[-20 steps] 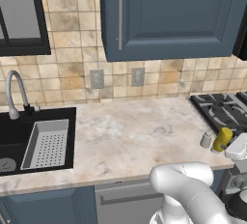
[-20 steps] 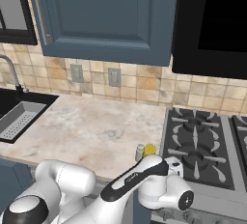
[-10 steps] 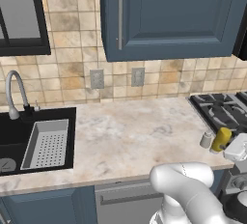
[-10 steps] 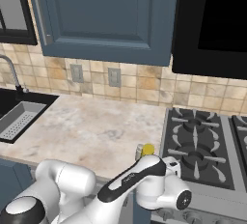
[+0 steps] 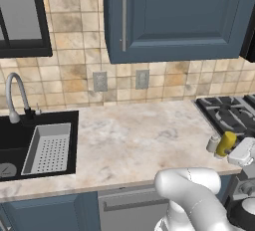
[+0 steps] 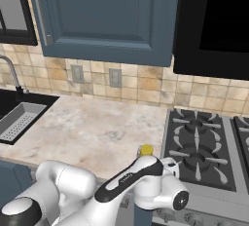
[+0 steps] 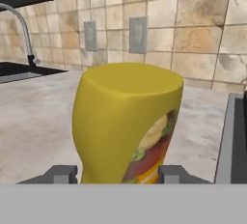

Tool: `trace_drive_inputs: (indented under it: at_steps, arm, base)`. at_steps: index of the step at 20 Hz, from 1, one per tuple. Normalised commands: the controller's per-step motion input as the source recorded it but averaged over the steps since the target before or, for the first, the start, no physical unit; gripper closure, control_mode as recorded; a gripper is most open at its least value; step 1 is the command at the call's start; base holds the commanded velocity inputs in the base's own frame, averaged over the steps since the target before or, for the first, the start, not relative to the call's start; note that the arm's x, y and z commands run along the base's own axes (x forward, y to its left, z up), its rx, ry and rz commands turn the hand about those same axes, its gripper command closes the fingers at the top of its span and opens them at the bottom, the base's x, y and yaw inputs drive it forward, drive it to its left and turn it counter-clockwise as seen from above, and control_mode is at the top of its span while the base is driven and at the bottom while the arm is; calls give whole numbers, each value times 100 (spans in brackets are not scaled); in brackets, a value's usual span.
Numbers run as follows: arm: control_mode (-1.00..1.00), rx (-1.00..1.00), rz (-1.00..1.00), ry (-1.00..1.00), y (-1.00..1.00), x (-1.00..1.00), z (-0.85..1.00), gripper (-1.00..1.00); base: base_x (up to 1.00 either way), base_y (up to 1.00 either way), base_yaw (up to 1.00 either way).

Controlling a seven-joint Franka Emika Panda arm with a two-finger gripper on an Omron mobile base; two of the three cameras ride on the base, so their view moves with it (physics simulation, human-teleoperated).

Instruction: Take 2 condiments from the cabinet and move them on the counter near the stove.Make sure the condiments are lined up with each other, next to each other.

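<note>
A yellow bottle (image 7: 126, 121) with a burger-picture label stands between my gripper (image 7: 117, 175) fingertips, which press on its two sides. In the left base view the bottle (image 5: 226, 144) leans over the counter (image 5: 134, 143) at its right end. It is right beside the small pale shaker (image 5: 213, 144) and just in front of the stove (image 5: 226, 113). My white hand (image 5: 242, 153) is at the bottle's right. The bottle's top (image 6: 146, 150) also peeks out behind the arm, left of the stove (image 6: 199, 157). The cabinet is in view.
A black sink (image 5: 30, 145) with a curved tap (image 5: 15, 95) and a grey drain tray lies at the far left. A blue wall cabinet (image 5: 174, 16) with a long steel handle hangs overhead. Two wall sockets (image 5: 142, 79) sit in the tiled backsplash.
The hand and the yellow bottle have shifted very slightly beside the shaker. Nothing else has moved.
</note>
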Motion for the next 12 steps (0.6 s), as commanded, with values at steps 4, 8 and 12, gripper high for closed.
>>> trace_drive_inputs:
  at_steps: [4,8,12]
  arm:
    - [-100,0,0,0,0,22,-5,100]
    - [-100,0,0,0,0,26,-9,100]
    - [-100,0,0,0,0,25,-11,100]
  base:
    - [0,0,0]
    - [0,0,0]
    - [0,0,0]
